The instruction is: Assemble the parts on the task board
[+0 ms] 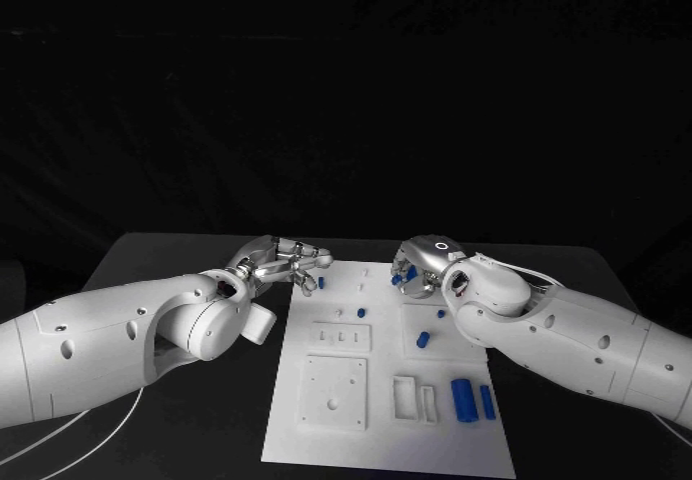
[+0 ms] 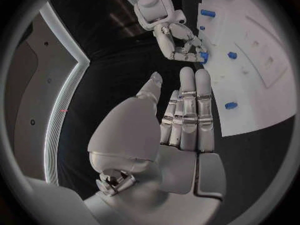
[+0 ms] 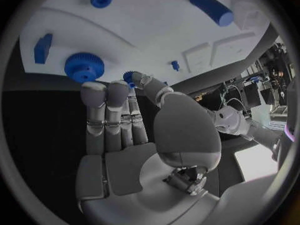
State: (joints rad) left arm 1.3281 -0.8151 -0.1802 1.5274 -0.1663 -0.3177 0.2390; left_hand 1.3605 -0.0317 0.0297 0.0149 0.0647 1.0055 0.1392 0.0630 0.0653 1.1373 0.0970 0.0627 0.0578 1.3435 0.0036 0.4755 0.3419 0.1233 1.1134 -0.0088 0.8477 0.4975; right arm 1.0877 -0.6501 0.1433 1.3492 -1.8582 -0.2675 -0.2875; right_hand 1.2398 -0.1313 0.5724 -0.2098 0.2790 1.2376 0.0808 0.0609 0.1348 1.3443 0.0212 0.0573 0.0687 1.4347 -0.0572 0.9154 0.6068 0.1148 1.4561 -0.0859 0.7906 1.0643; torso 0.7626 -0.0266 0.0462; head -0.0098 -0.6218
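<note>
Right hand (image 3: 125, 130) pinching a small blue gear (image 3: 129, 76) at the task board (image 1: 389, 440) upper centre, seemingly for seating; left hand (image 2: 181, 120) hovering alongside, fingers straight, holding nothing.

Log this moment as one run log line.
left robot hand: open, beside task board | right robot hand: pinching small blue gear

The task board (image 1: 387, 400) is plain white and lies on a black worktop (image 1: 173, 270). The parts are solid blue: a cylinder (image 1: 463, 399), a slimmer bar (image 1: 488, 401), and a toothed gear (image 3: 84, 66) with ridged edges. Both arms are white, and the left hand (image 1: 283, 262) and right hand (image 1: 420, 272) have silver fingers (image 2: 187, 110).
</note>
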